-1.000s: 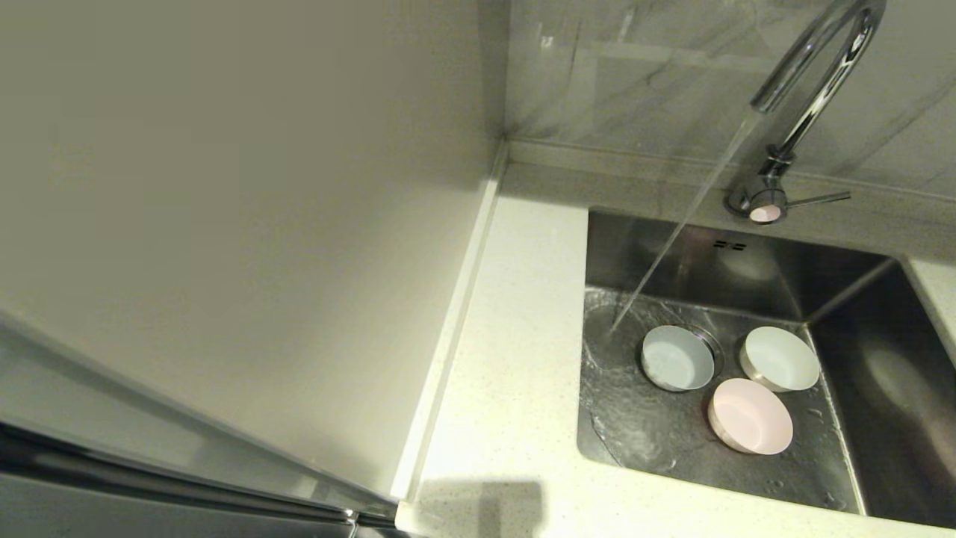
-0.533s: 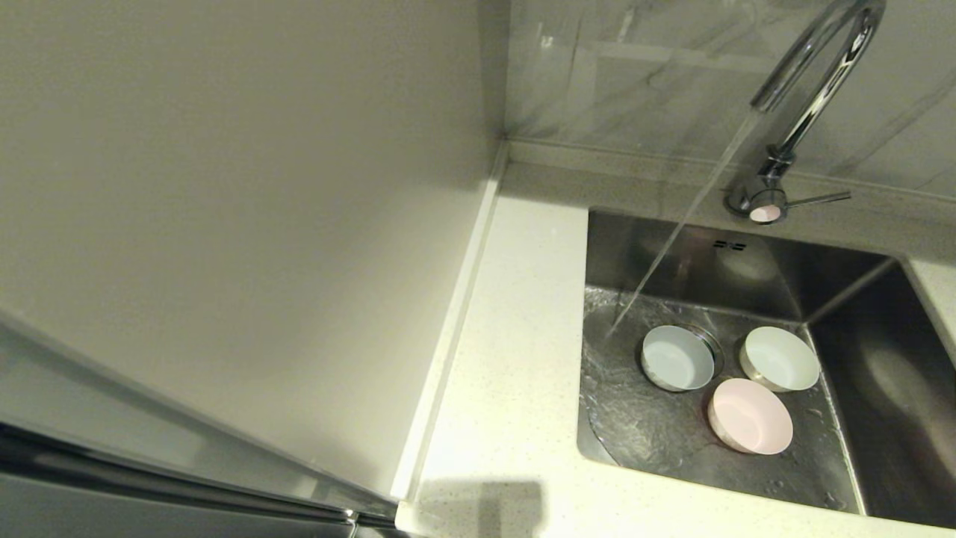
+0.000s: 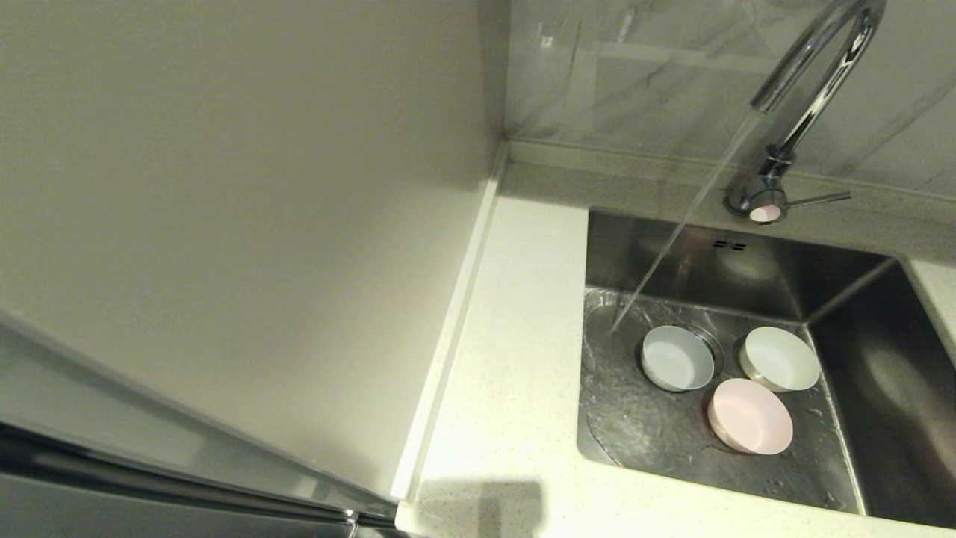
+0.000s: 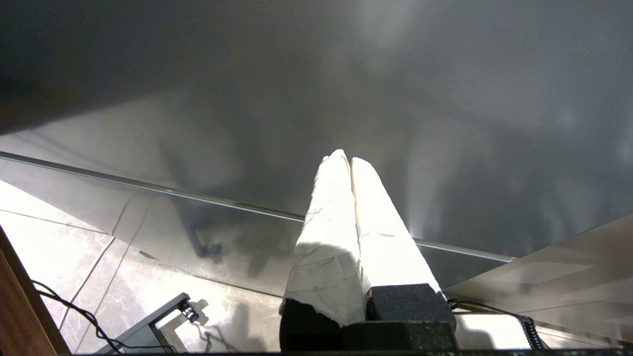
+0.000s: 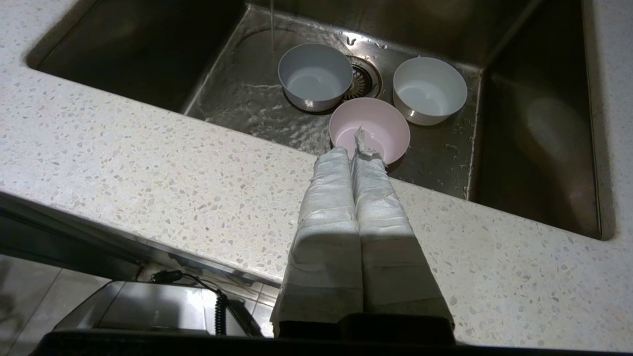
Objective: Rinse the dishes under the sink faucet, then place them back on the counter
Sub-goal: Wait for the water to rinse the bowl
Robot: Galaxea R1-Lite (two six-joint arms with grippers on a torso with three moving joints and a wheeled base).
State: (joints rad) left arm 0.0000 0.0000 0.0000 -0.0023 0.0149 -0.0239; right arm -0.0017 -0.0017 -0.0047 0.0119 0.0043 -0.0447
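This is a home kitchen. A speckled off-white stone counter (image 5: pixel 148 163) lies directly under the right gripper (image 5: pixel 352 148), whose wrapped fingers are pressed together. Just beyond its fingertips a stainless steel sink (image 3: pixel 859 388) is set into the counter, with a round drain strainer (image 5: pixel 365 81) in its floor. Three small bowls stand there, pale blue-grey (image 3: pixel 677 358), whitish-mint (image 3: pixel 780 358) and pink (image 3: pixel 750 415). A chrome gooseneck faucet (image 3: pixel 810 82) at the far side of the sink pours water (image 3: pixel 676 235) into it. Behind it the wall (image 3: pixel 635 75) is covered with grey marble-like tiles. The floor (image 4: pixel 44 237) under the left gripper (image 4: pixel 346 158) has large pale tiles.
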